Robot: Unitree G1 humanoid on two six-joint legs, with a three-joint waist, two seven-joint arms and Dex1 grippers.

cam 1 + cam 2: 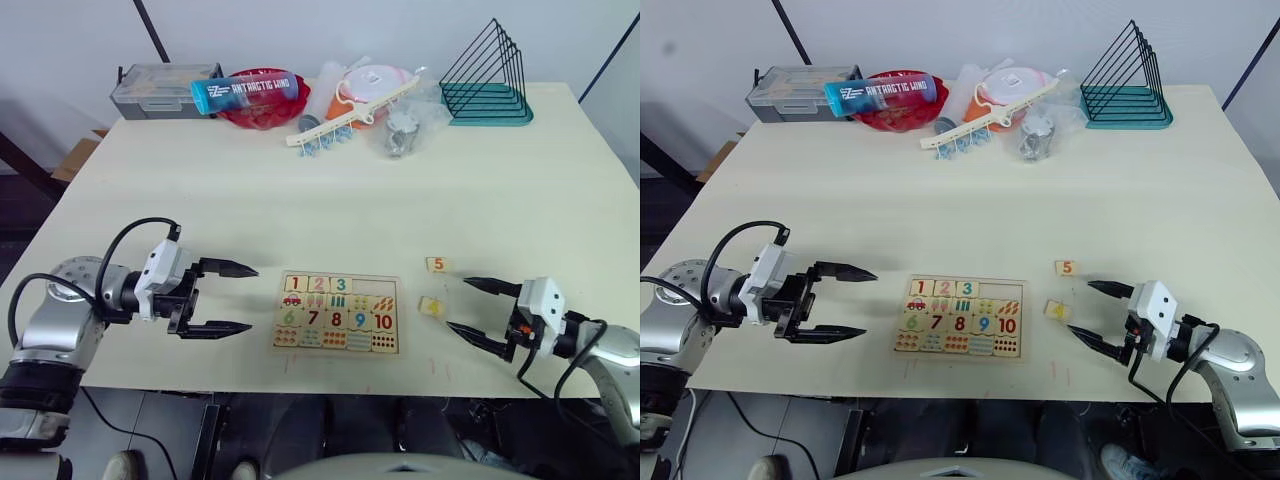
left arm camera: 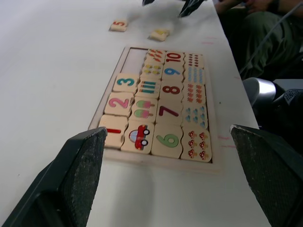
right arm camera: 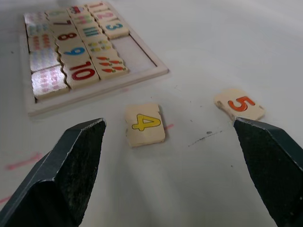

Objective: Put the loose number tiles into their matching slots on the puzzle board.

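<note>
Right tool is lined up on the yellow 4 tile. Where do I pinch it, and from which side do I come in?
Judging by its pose, pinch the 4 tile across two opposite side edges, coming in low from the right. It lies flat on the table, thin, apart from the 5 tile and the puzzle board, so both edges look free. The right tool is open and already points at it.

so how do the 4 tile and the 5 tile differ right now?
The 4 tile has a yellow digit; the 5 tile has an orange-red one. The 4 lies nearer the board and the right gripper; the 5 lies farther back. Both are loose on the table, outside the slots.
</note>
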